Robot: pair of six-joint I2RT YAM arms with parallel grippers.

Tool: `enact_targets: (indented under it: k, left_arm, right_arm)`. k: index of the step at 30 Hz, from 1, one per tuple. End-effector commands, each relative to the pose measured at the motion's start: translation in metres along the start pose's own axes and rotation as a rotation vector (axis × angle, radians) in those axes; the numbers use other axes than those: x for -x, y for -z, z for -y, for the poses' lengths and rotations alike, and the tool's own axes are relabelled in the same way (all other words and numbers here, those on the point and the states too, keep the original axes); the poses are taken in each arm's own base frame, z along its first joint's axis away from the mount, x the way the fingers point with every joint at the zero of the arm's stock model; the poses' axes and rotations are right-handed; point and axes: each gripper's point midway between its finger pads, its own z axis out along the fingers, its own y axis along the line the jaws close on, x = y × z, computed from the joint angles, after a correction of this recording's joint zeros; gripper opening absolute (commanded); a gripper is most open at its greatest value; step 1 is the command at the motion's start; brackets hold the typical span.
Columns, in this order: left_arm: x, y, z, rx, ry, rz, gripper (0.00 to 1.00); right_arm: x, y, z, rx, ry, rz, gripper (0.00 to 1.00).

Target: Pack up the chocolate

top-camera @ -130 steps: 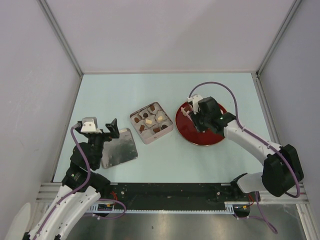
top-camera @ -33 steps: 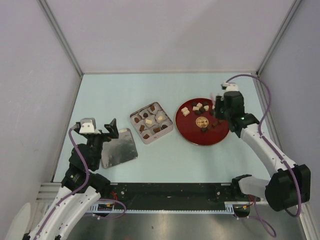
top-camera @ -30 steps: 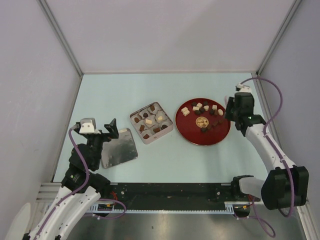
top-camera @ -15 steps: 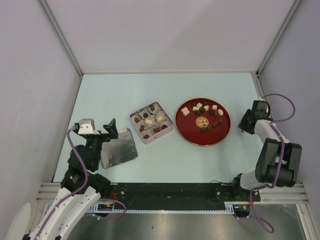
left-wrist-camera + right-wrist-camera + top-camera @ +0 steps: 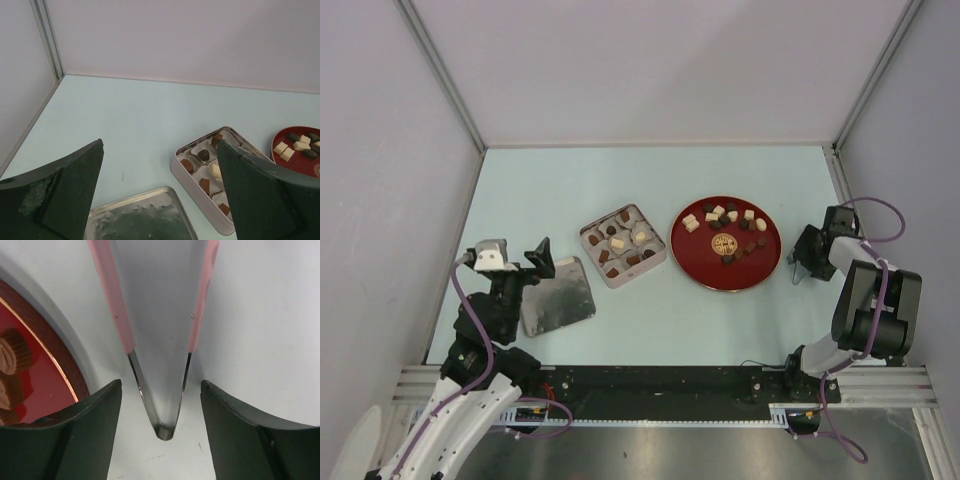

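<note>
Several small dark, brown and cream chocolate pieces point(image 5: 725, 228) lie on the red plate point(image 5: 725, 272). More chocolate point(image 5: 620, 243) sits in the paper cups of the square tin point(image 5: 659, 262). My right gripper point(image 5: 800, 262) is low over the table just right of the plate. Its jaws are open in the right wrist view point(image 5: 160, 390). Metal tongs with pink arms point(image 5: 165, 431) lie between them, with a gap on each side. The left gripper point(image 5: 542, 256) hovers wide open and empty over the tin lid point(image 5: 558, 298); its wrist view point(image 5: 160, 197) looks toward the tin point(image 5: 197, 192).
The lid point(image 5: 140, 217) lies flat, left of the tin. The plate's rim point(image 5: 50, 365) is close on the left side of my right gripper. The enclosure's right wall and its metal rail point(image 5: 840, 185) stand just beyond the right arm.
My right arm has swung from above the plate down to the table beside it. Its jaws have widened off the tongs. The left arm has barely moved.
</note>
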Motion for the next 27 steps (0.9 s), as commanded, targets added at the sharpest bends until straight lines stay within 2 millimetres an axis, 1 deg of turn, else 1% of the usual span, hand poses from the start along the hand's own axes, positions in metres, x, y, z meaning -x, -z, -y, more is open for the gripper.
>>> enact_targets:
  k: [1,2,3,4,5,7,8,9,10,11,12,13,14,15,16,17,18,20,21,22,23,24,25,26,27]
  left_arm:
    - [0.006,0.002,-0.002,0.002,0.007,0.029,1.00]
    - [0.006,0.001,-0.001,0.000,0.007,0.029,1.00]
    - [0.006,0.001,-0.001,0.000,0.009,0.028,1.00]
    - [0.006,0.001,-0.001,-0.002,0.009,0.028,1.00]
    - [0.006,0.001,-0.001,-0.003,0.011,0.026,1.00]
    - [0.006,0.001,0.001,-0.009,0.016,0.023,1.00]
    - [0.004,-0.001,0.002,-0.011,0.013,0.011,1.00]
    - [0.003,-0.001,0.003,-0.011,0.017,0.005,1.00]
    - [0.003,-0.002,0.003,-0.009,0.019,-0.001,1.00]
    - [-0.003,-0.005,0.005,-0.007,0.010,-0.030,1.00]
    - [-0.006,-0.006,0.005,-0.001,0.019,-0.047,1.00]
    - [-0.006,-0.008,0.006,0.005,0.023,-0.059,1.00]
    - [-0.009,-0.009,0.006,0.010,0.026,-0.079,1.00]
    - [-0.017,-0.013,0.009,0.015,0.033,-0.120,1.00]
    - [-0.022,-0.015,0.010,0.020,0.036,-0.143,1.00]
    - [-0.028,-0.017,0.012,0.031,0.064,-0.175,1.00]
    - [-0.043,-0.019,0.012,0.054,0.059,-0.247,1.00]
    - [-0.059,-0.021,0.014,0.097,0.118,-0.324,1.00]
    - [-0.073,-0.023,0.016,0.111,0.102,-0.393,1.00]
    - [-0.079,-0.023,0.019,0.108,0.104,-0.424,1.00]
    - [-0.085,-0.024,0.021,0.118,0.109,-0.451,1.00]
    - [-0.087,-0.026,0.023,0.125,0.111,-0.477,1.00]
    - [-0.105,-0.023,0.022,0.148,0.082,-0.559,1.00]
    - [-0.112,-0.023,0.022,0.173,0.097,-0.594,1.00]
    - [-0.113,-0.025,0.025,0.180,0.100,-0.617,1.00]
  right_arm:
    - [0.009,0.021,-0.002,0.002,-0.013,0.043,0.71]
    - [0.011,0.029,-0.006,0.010,-0.014,0.062,0.76]
    - [0.012,0.035,-0.009,0.017,-0.015,0.074,0.78]
    - [0.021,0.051,-0.016,0.043,-0.012,0.128,0.82]
    - [0.022,0.059,-0.027,0.070,0.003,0.151,0.88]
    - [0.031,0.074,-0.037,0.089,0.019,0.221,0.95]
    - [0.037,0.087,-0.045,0.116,0.023,0.267,0.98]
    - [0.041,0.094,-0.058,0.153,0.043,0.304,1.00]
    - [0.044,0.101,-0.065,0.176,0.051,0.330,1.00]
    - [0.049,0.110,-0.072,0.207,0.061,0.365,1.00]
    - [0.052,0.116,-0.085,0.249,0.084,0.395,1.00]
    - [0.055,0.121,-0.091,0.269,0.093,0.415,1.00]
    - [0.055,0.126,-0.101,0.317,0.109,0.424,1.00]
    - [0.058,0.130,-0.112,0.358,0.132,0.447,1.00]
    - [0.059,0.134,-0.119,0.390,0.145,0.455,1.00]
    - [0.057,0.137,-0.129,0.436,0.158,0.454,1.00]
    - [0.056,0.143,-0.140,0.480,0.176,0.464,1.00]
    - [0.053,0.150,-0.152,0.550,0.173,0.450,1.00]
    - [0.044,0.155,-0.164,0.584,0.200,0.439,1.00]
    - [0.035,0.159,-0.172,0.605,0.228,0.430,1.00]
    - [0.031,0.161,-0.176,0.606,0.242,0.432,1.00]
    - [0.028,0.168,-0.181,0.617,0.266,0.449,1.00]
    - [0.015,0.175,-0.193,0.639,0.328,0.451,1.00]
    - [0.014,0.176,-0.192,0.611,0.343,0.470,1.00]
    - [0.010,0.180,-0.194,0.608,0.363,0.479,1.00]
